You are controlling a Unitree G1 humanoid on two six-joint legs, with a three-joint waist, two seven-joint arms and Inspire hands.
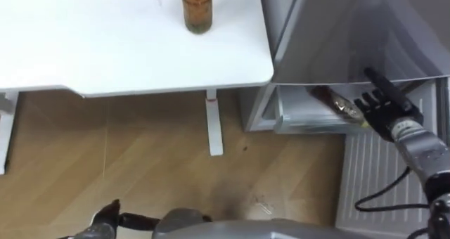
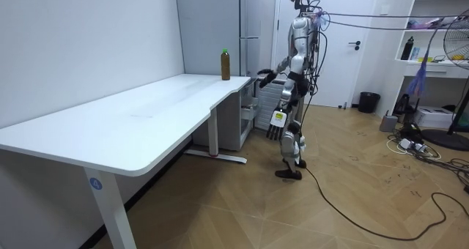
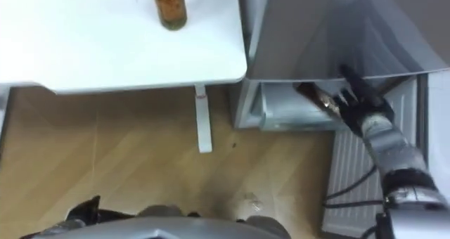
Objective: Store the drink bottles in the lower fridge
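An amber drink bottle (image 1: 195, 10) stands upright on the white table (image 1: 105, 49), near the corner beside the grey fridge (image 1: 337, 28). The fridge's lower drawer (image 1: 302, 117) is pulled out. A second brown bottle (image 1: 336, 102) lies inside it. My right hand (image 1: 385, 105) hovers over the drawer just right of that bottle, open, with straight fingers and nothing in its grasp. My left hand (image 1: 105, 216) hangs low at my side, fingers relaxed. In the room view I stand facing the fridge at the table's far end, with the right hand (image 2: 264, 77) raised forward.
The table's white leg (image 1: 213, 123) stands on the wooden floor left of the drawer. A ribbed white panel (image 1: 373, 176) lies below my right arm. In the room view a bin (image 2: 368, 102), a fan (image 2: 458, 51) and shelves stand at the right.
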